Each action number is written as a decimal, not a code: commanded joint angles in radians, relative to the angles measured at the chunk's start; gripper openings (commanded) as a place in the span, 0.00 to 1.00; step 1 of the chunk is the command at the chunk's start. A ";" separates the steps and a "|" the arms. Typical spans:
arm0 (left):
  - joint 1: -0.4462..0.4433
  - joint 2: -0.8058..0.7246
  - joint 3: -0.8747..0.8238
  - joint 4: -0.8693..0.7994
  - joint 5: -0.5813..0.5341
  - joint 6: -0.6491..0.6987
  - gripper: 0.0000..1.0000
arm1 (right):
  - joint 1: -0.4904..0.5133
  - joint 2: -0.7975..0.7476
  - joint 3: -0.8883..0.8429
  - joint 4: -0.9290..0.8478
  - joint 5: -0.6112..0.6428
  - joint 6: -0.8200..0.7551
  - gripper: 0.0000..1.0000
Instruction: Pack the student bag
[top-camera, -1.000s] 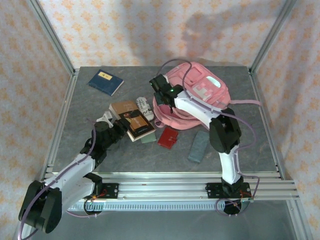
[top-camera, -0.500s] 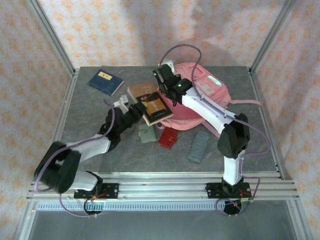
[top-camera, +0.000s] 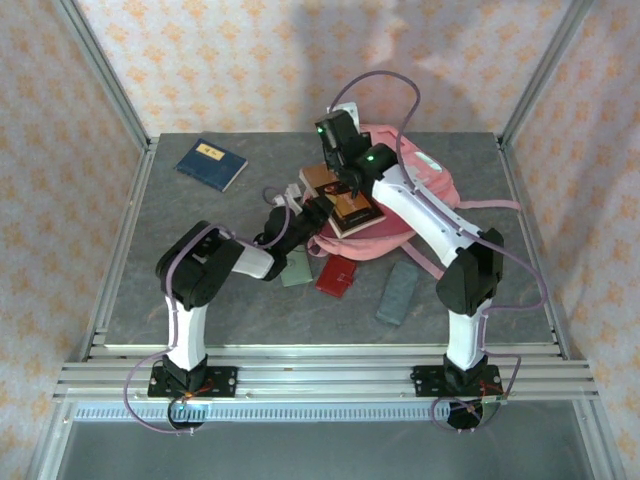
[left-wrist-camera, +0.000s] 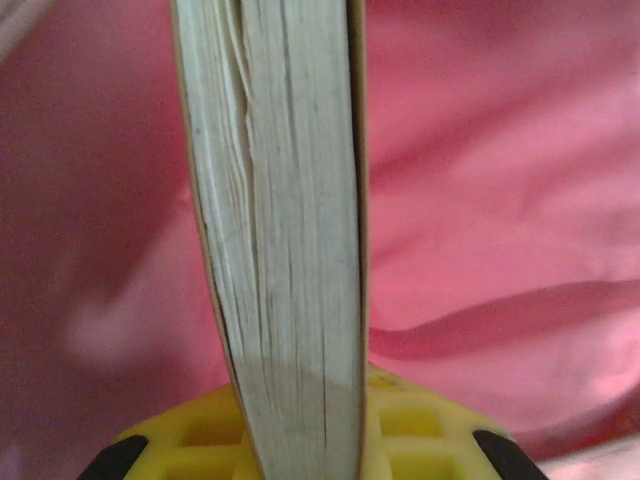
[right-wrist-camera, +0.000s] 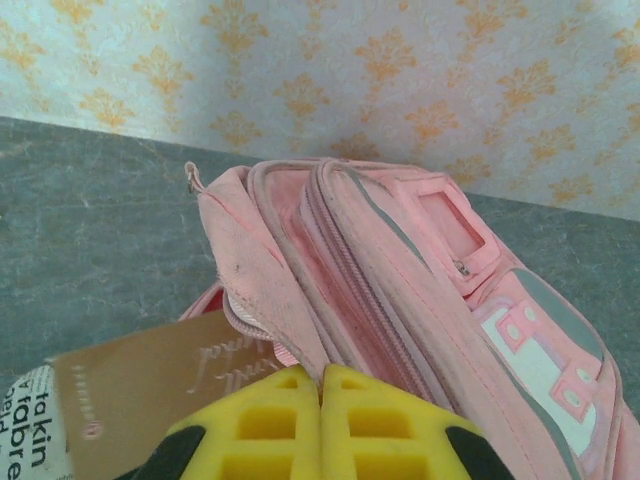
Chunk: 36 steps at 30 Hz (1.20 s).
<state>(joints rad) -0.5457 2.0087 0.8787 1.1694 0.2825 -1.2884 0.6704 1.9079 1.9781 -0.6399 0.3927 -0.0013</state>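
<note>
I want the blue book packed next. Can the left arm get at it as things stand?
Probably not yet: the left claw is shut on the brown book at the bag. The blue book lies alone, far left, so the way looks free once it lets go.

Overhead looks down; wrists closely share student bag (right-wrist-camera: 400, 280).

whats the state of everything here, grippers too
student bag: lying on table, rim pinched up
brown book: closed, held at bag's mouth
left gripper: shut on brown book
right gripper: shut on student bag rim
blue book: closed, flat on table
red case: flat on table
</note>
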 joint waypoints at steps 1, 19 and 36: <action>-0.023 0.058 0.116 0.195 -0.056 -0.035 0.00 | 0.005 -0.019 0.079 0.034 0.005 0.020 0.00; -0.113 0.401 0.690 -0.154 -0.178 0.013 0.00 | 0.028 -0.016 0.044 0.053 -0.073 0.059 0.00; -0.132 0.444 0.795 -0.336 -0.089 0.014 0.58 | 0.038 -0.051 -0.034 0.095 -0.074 0.072 0.00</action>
<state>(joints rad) -0.6724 2.5362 1.6997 0.8253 0.1516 -1.2903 0.7017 1.9079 1.9499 -0.6197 0.3130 0.0513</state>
